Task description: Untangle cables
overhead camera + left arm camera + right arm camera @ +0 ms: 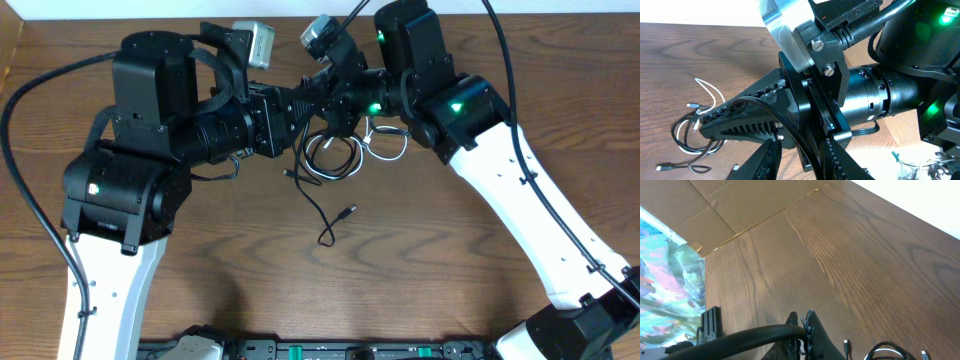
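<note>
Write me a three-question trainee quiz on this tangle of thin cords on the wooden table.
1. True or false: the right arm's black two-finger gripper stands wide open.
2. In the overhead view, the thin black cord with a small end plug trails out of the bundle toward: A the picture's bottom; B its top; C off the table.
3. Which two colours are the bundle's thin cords?
Key: 1 false; 2 A; 3 black and white.

Tangled black and white cables (335, 160)
</note>
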You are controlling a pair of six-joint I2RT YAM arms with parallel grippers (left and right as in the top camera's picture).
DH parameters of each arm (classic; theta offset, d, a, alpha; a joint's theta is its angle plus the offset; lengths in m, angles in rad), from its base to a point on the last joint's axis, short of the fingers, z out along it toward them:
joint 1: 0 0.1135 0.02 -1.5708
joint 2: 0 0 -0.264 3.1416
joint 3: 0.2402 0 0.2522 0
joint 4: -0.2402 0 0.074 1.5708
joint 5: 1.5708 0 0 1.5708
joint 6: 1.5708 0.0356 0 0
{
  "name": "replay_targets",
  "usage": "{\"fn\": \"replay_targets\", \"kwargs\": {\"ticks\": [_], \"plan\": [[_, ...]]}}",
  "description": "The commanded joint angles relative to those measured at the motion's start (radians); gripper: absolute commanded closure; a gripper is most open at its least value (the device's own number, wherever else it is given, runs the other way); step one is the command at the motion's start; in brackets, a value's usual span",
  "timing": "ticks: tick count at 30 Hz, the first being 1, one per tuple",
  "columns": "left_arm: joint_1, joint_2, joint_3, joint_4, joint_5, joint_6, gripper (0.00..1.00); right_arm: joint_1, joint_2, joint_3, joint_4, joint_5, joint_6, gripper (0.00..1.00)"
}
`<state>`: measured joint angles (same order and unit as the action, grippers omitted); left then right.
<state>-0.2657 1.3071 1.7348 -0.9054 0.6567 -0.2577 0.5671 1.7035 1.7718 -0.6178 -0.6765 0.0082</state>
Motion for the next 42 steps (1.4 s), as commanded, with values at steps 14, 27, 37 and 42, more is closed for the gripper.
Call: {"fn": "replay_targets", "kwargs": {"ticks": [14,27,37,42], "plan": [[-0.002,-0.002,0.008,0.024,0.016,0.01,0.92,0.003,-0.003,-0.001,-0.002,-0.003,0.014,0.99],[0.076,0.0,0.008,0.254,-0.142,-0.192,0.92,-0.095,-0.008,-0.001,-0.058,-0.013,0.135,0.11],[0.143,0.005,0.008,0.46,-0.202,-0.274,0.93,-0.249,-0.008,-0.001,-0.227,-0.074,0.133,0.01],[0.143,0.089,0.009,0.721,-0.22,-0.362,0.92,-0.263,-0.008,-0.001,-0.373,-0.074,0.051,0.01]]}}
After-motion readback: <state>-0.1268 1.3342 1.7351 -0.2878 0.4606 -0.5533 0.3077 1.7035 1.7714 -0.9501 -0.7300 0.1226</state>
